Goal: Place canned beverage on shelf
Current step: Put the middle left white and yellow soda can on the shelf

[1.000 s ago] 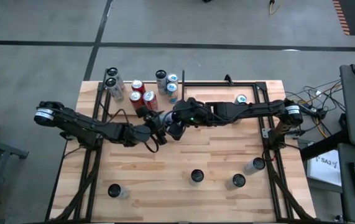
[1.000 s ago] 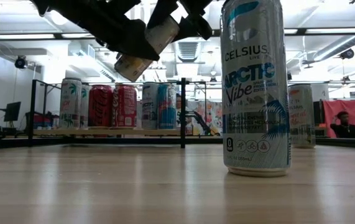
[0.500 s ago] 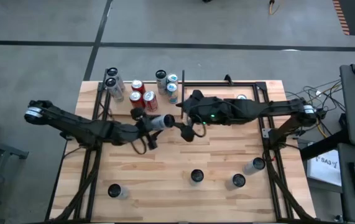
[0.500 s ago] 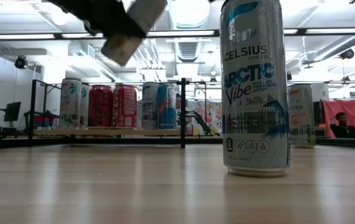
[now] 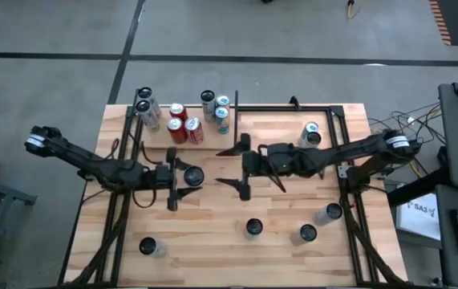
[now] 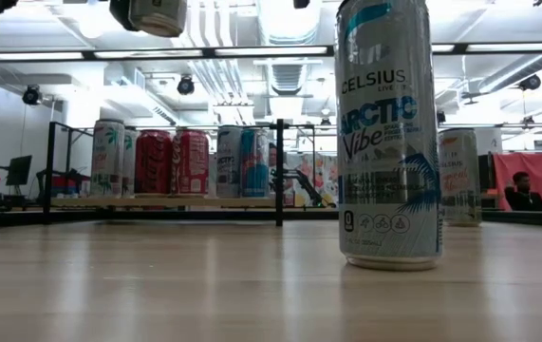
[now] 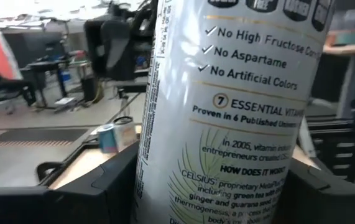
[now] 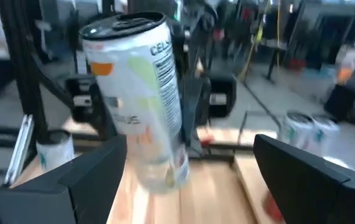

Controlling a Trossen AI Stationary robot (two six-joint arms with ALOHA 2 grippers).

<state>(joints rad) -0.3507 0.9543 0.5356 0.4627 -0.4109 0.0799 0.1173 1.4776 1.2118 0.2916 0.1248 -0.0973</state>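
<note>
Can (image 5: 192,175) held upright in left gripper (image 5: 182,181), jaws pinching it, frame centre-left, above table (image 5: 277,217). Right gripper (image 5: 233,167) at centre, jaws spread, empty. Shelf (image 5: 164,136) at upper left.

Pale butcher-block wooden table (image 5: 237,217), smooth with a soft sheen. Glossy printed metal can (image 7: 227,106) between matt black plastic fingers (image 7: 96,186) of the left gripper (image 5: 182,178). Pale plywood shelf (image 5: 160,138), thin matt black metal rods (image 6: 279,171). Grey matt floor (image 5: 52,80).
</note>
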